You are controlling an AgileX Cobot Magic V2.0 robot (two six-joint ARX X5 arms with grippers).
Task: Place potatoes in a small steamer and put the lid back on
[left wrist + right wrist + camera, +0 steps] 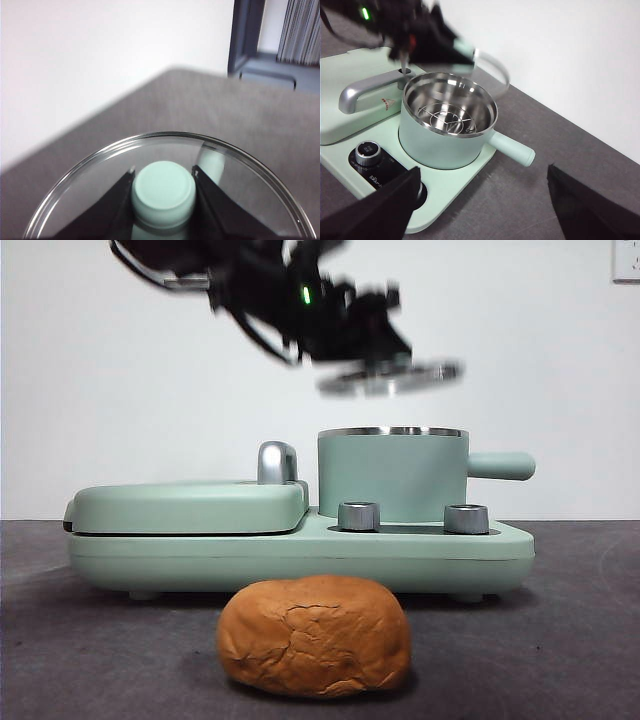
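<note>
My left gripper (163, 175) is shut on the mint-green knob (163, 192) of the glass lid (392, 378). It holds the lid in the air above the small steamer (392, 475), blurred in the front view. The steamer (447, 125) stands uncovered on the cooker base, with a steel rack inside and its stubby handle (511, 148) sticking out. The bread roll (315, 634), an orange-brown cracked lump, lies on the table in front of the cooker. My right gripper (485, 205) is open, hovering near the steamer's handle side with nothing between its jaws.
The mint-green cooker base (300, 550) carries two steel dials (359, 516) and a flat griddle cover (185, 506) with a chrome handle (277, 462). A white wall stands close behind. Dark grey table lies around the cooker.
</note>
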